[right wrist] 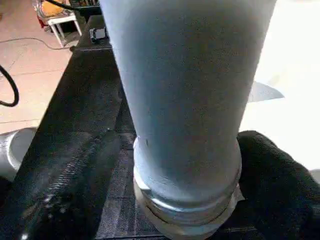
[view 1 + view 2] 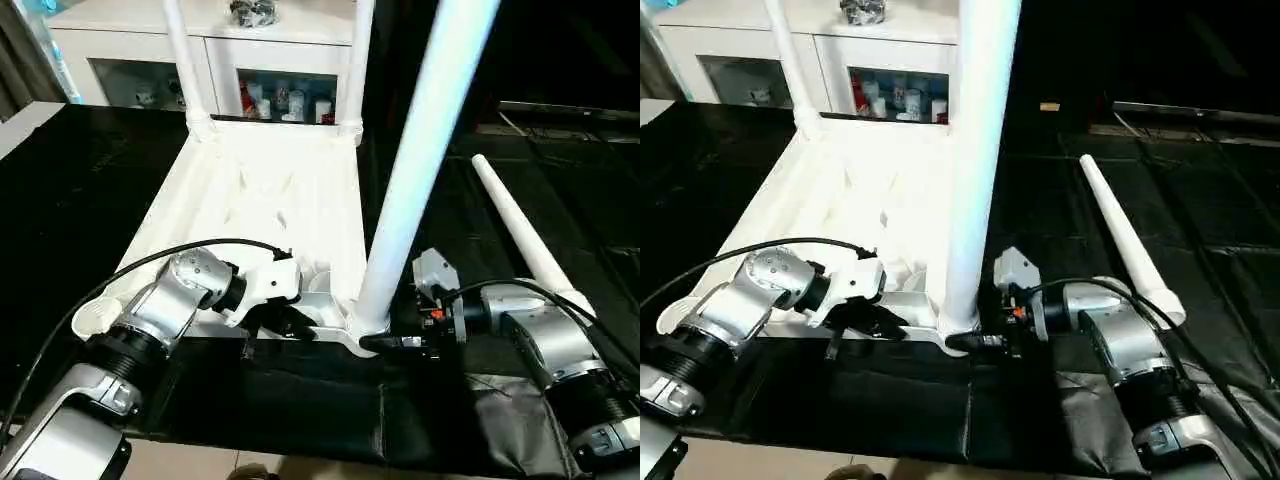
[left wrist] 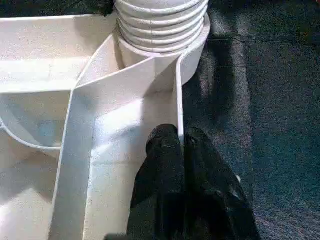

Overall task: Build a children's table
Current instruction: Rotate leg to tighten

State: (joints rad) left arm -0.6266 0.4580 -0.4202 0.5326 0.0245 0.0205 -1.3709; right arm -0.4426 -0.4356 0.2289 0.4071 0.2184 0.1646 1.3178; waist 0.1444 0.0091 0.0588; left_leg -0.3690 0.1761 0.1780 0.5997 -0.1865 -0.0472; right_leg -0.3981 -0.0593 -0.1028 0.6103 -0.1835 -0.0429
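Note:
The children's table top (image 2: 270,200) lies upside down on the black cover, ribs facing up. Two legs stand in its far corner sockets (image 2: 185,70) (image 2: 358,60). A third leg (image 2: 420,150) stands upright in the near right socket. My right gripper (image 2: 385,343) is open at that leg's base (image 1: 185,150), one finger (image 1: 272,175) close against it on one side and the other on the opposite side. My left gripper (image 3: 181,137) is shut on the thin rim wall of the top, just beside that socket. A fourth leg (image 2: 520,230) lies loose on the cover to the right.
The near left socket (image 2: 95,318) holds no leg. A white cabinet with glass doors (image 2: 130,50) stands behind the table top. The black cover's front edge (image 2: 300,440) runs just below my forearms, with floor beyond it.

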